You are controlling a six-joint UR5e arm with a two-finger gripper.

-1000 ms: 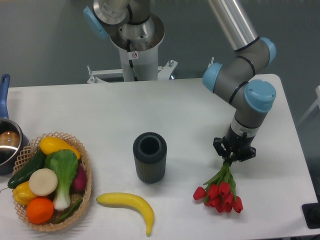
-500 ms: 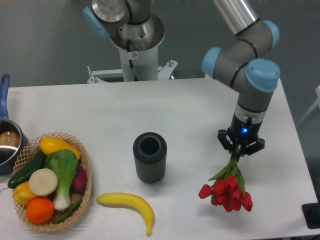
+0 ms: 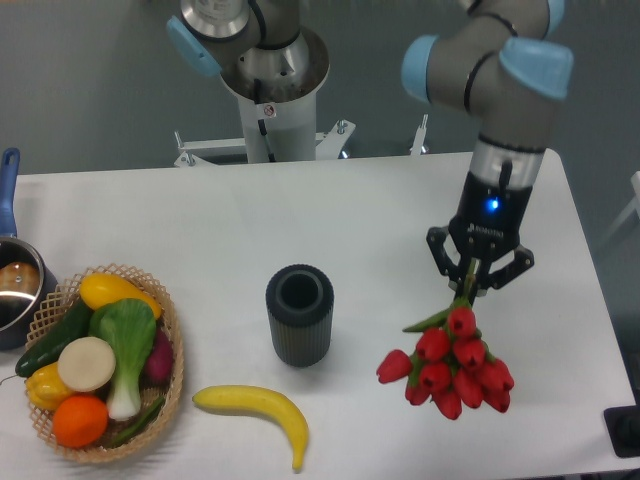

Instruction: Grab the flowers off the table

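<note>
The flowers (image 3: 449,364), a bunch of red tulips with green stems, hang from my gripper (image 3: 474,285) at the right side of the white table (image 3: 380,210). The gripper is shut on the stems, with the red heads pointing down toward the camera. The bunch looks lifted off the tabletop. The stems are mostly hidden between the fingers.
A dark ribbed cylinder cup (image 3: 299,313) stands mid-table, left of the flowers. A yellow banana (image 3: 256,406) lies at the front. A wicker basket (image 3: 170,345) of vegetables and fruit sits at the left, with a pot (image 3: 14,285) behind it. The robot base (image 3: 268,90) stands at the back.
The gripper has risen with the flowers held in it. The bunch has come up off the table and now looks larger and nearer the camera.
</note>
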